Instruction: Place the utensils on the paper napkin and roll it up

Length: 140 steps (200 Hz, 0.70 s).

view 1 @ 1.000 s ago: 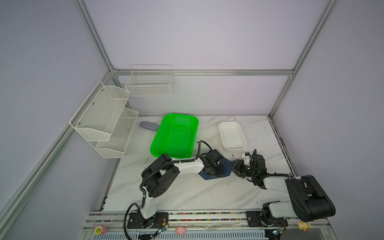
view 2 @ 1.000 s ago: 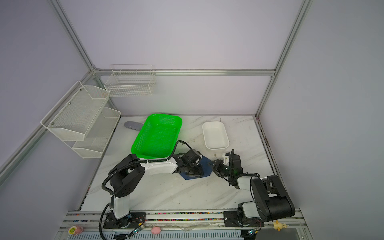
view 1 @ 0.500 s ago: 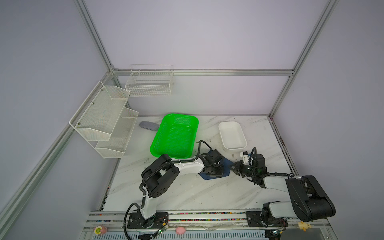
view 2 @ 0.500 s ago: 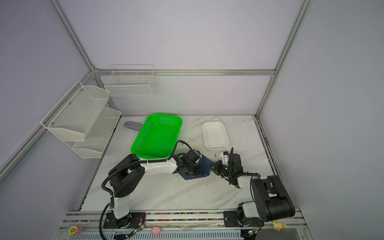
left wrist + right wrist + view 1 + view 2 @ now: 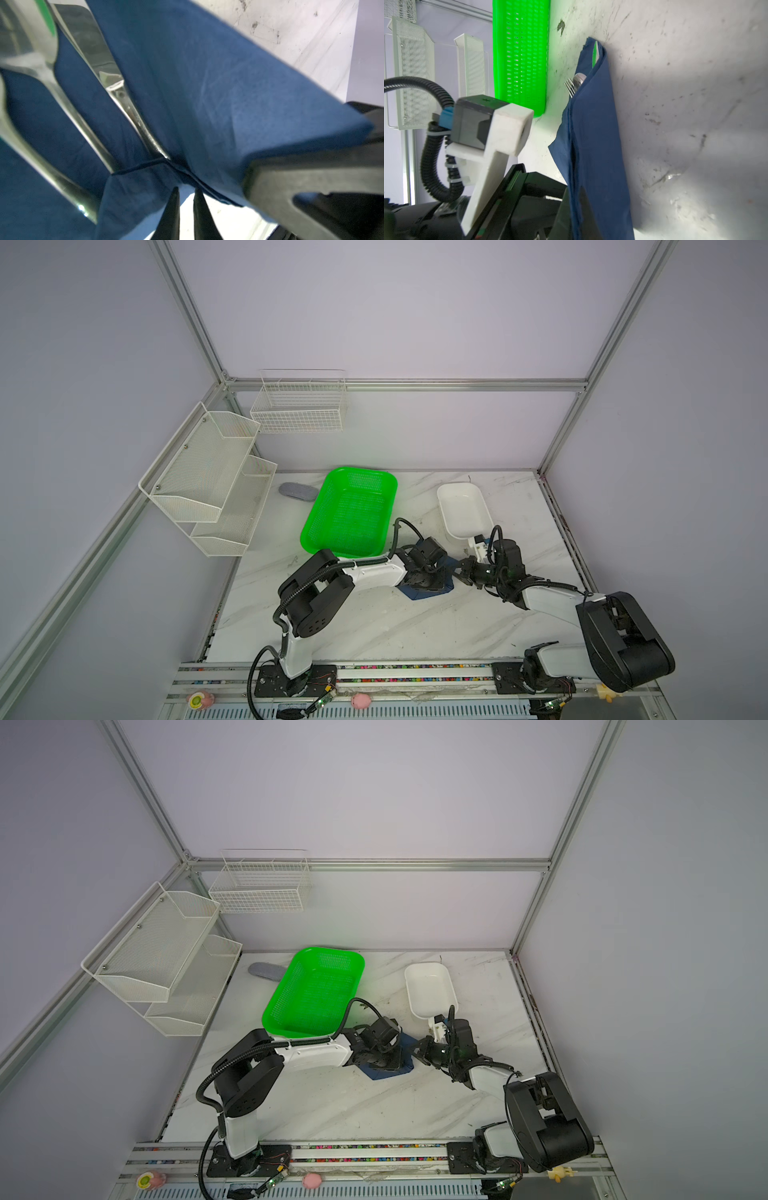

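The navy paper napkin (image 5: 420,594) (image 5: 384,1074) lies in front of the green basket, mostly under my left gripper (image 5: 432,580) (image 5: 392,1057). One flap is folded over the utensils (image 5: 68,108), whose shiny handles show in the left wrist view. The fork tines (image 5: 569,86) and the spoon bowl (image 5: 579,78) stick out of the napkin's (image 5: 593,135) far end. My right gripper (image 5: 459,572) (image 5: 576,195) is shut on the napkin's near edge. The left gripper (image 5: 187,194) has its tips at the napkin's (image 5: 207,83) fold, jaws almost together with a narrow slit of light between.
A green basket (image 5: 351,510) stands just behind the napkin and a white tray (image 5: 461,506) at the back right, close to my right wrist. A grey pad (image 5: 297,491) lies at the back left. White wire shelves (image 5: 208,477) and a wire basket (image 5: 299,406) hang on the walls.
My right gripper has shut on the napkin's edge. The left jaws have narrowed a little. Both arms have stayed at the napkin.
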{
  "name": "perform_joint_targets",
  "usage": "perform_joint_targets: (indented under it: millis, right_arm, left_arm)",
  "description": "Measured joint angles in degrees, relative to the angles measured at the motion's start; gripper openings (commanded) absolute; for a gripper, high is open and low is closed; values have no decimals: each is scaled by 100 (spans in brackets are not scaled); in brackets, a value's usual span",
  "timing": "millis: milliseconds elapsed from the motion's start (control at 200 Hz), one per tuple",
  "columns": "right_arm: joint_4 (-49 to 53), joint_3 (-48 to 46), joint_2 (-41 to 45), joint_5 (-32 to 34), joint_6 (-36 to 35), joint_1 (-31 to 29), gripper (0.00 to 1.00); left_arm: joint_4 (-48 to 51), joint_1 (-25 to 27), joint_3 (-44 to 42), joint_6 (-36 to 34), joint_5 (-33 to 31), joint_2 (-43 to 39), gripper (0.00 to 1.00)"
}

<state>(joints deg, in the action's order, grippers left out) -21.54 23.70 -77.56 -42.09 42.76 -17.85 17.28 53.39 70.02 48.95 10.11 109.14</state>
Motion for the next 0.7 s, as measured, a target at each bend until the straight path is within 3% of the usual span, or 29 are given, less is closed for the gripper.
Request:
perform_joint_targets:
  millis: [450, 700]
  right_arm:
    - [334, 431, -138, 487, -7, -603, 7]
    - [426, 584, -496, 651, -55, -879, 9]
  left_arm:
    - [2, 0, -564, 192, -426, -671, 12]
    - [-122, -39, -1123, 452, -761, -1676, 21]
